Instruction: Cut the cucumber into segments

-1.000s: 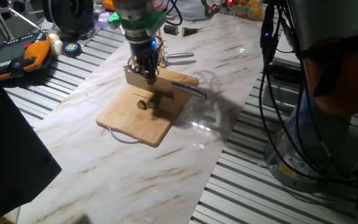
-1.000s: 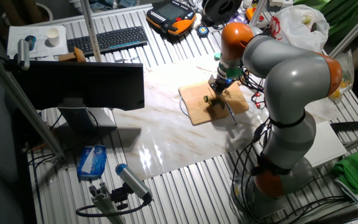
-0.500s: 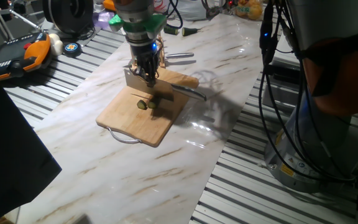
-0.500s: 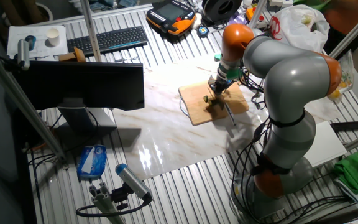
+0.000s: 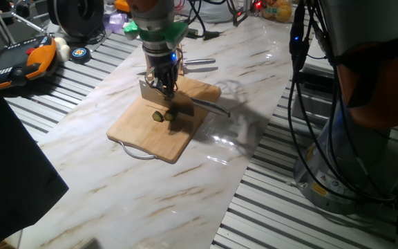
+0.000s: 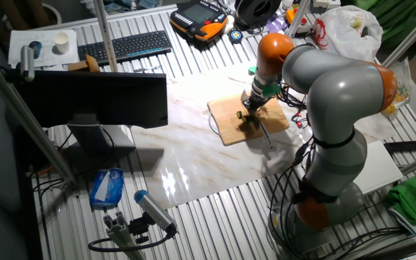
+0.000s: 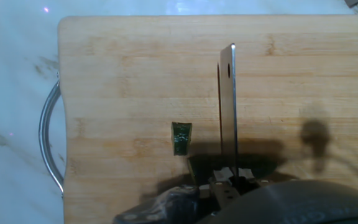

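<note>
Gripping a flat steel knife blade (image 7: 228, 112) by its spine end, the two-finger gripper (image 5: 162, 86) hangs low over the pale wooden cutting board (image 5: 137, 124), and the hand view makes the hold plain: the jaws are drawn in tight with the blade pinched edge-on between them, a narrow silver strip running straight away from the camera with a small hole near its far tip. The blade stands upright on its edge, parallel to the board's short sides. Just left of it in that hand view lies the short dark green cucumber (image 7: 181, 137), one stubby piece of it resting on the wood, close beside the blade but apart from it; a strip of bare board shows between them. From one fixed view the cucumber (image 5: 159, 116) sits near the middle of the board, directly below and slightly in front of the gripper, its pale yellow-green end just visible. It is in two separate pieces, lying side by side in that view. The same knife's long grey handle extends across the board's right edge, its end reaching over the white marbled table (image 5: 185, 187). The board's curved metal wire handle (image 7: 47, 140) juts off the left end onto the marble. From the other fixed view, the grey and orange arm (image 6: 323, 79) bends down over the board with the gripper (image 6: 253, 106) at its centre.
</note>
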Motion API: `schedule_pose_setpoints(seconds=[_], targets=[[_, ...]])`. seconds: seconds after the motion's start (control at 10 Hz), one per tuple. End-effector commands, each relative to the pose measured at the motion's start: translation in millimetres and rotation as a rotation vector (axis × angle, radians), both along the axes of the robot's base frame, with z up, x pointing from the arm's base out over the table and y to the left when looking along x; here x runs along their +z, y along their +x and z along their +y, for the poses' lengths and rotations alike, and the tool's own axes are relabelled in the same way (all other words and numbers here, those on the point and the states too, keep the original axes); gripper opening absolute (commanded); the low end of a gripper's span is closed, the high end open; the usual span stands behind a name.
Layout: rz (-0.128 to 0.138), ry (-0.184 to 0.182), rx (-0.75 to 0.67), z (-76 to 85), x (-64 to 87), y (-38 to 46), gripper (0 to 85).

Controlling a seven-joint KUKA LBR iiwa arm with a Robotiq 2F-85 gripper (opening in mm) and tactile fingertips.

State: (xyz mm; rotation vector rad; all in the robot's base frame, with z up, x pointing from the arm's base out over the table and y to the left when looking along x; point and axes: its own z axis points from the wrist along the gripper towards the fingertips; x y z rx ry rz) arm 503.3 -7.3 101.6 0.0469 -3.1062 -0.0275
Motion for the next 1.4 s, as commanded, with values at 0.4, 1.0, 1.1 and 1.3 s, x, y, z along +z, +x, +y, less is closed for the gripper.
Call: schedule_pose_setpoints(seconds=[0.4,1.0,1.1,1.3], targets=[[-0.008,0.001,0.003,-0.7,-4.2,1.1,0.7],[0.003,0.003,0.005,-0.7,-6.9,1.0,0.7],[0.006,0.003,0.005,-0.7,-7.5,1.1,0.7],[0.01,0.006,0.005,-0.7,-10.0,1.7,0.7]])
